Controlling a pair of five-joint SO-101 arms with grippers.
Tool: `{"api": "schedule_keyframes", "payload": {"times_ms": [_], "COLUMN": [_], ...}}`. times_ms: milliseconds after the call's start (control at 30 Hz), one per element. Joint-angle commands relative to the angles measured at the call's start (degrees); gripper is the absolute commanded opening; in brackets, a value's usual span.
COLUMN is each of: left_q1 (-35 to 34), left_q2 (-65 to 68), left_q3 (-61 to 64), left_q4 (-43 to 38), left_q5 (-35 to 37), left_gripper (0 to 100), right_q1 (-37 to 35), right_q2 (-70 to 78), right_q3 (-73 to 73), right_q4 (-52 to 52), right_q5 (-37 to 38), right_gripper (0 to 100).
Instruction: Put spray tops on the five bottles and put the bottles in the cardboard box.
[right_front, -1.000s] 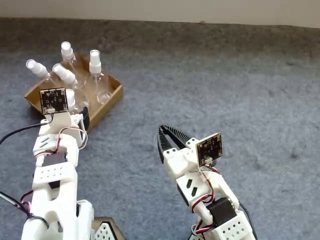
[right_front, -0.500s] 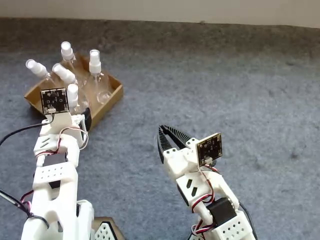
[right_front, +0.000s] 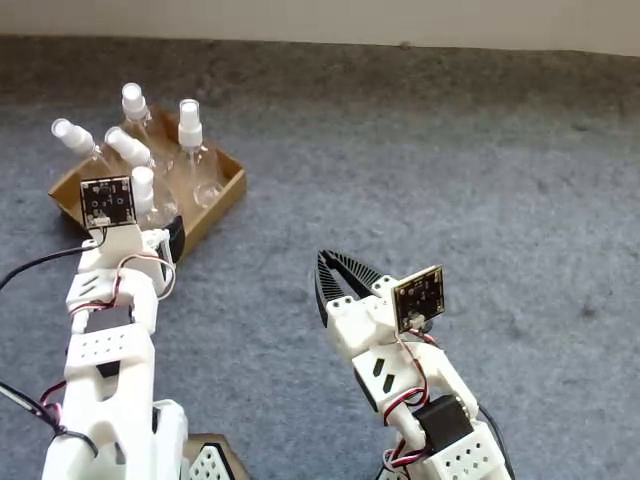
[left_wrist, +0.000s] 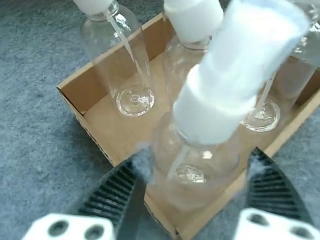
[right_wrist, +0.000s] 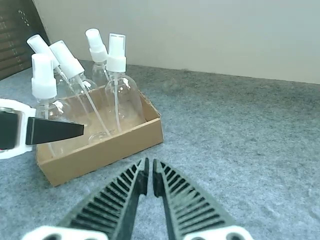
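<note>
On grey carpet (right_front: 450, 180), cardboard box (right_wrist: 110, 147), pale wall (right_wrist: 225, 35)

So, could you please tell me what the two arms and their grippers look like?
Both the left arm and right arm are blocky white plastic with red, white and black wires looped along them. The left gripper and right gripper have black ribbed fingers, and each wrist carries a square black camera board.
</note>
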Motion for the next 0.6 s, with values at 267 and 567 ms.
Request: {"api": "schedule_keyframes", "payload": {"times_ms": [267,567], "left_q1": [-1.01,-1.01], "left_q2": [-0.48,-0.48], "left_q3": [-1.89,-2.15], "left_q4": [0.18,0.18], "left_q5": [-0.26,-0.35], "left_gripper": [27,31], "right_q1": [0.75,0.75], "right_q2": [-0.75,-0.75], "right_q3": [9.54,9.54], "right_q4": [0.22,0.22], "right_q5": [0.62,0.62], "right_gripper": [1.9,1.9]}}
